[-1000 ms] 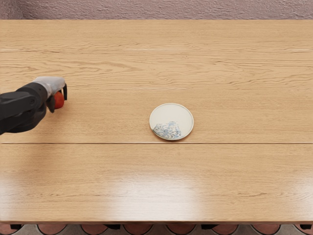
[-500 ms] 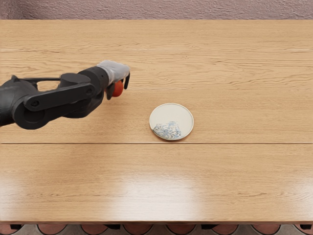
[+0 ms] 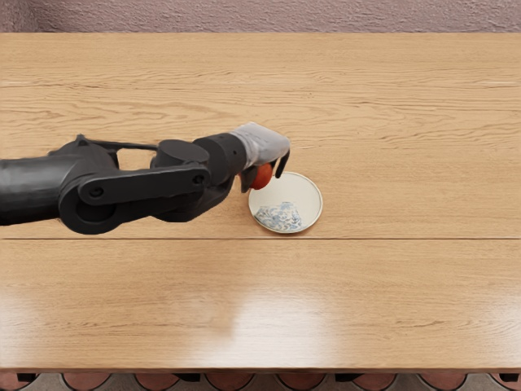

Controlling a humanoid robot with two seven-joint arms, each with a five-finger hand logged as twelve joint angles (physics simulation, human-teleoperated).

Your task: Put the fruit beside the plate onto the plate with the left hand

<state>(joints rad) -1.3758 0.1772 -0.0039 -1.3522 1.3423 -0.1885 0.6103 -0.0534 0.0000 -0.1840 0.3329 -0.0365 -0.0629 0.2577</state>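
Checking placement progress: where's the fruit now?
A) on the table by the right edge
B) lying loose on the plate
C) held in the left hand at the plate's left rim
C: the left hand is shut on the red fruit, just over the upper-left rim of the plate.

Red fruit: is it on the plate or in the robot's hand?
In the hand: the left hand grips the red fruit over the left rim of the plate.

The left hand hides most of the fruit and part of the plate
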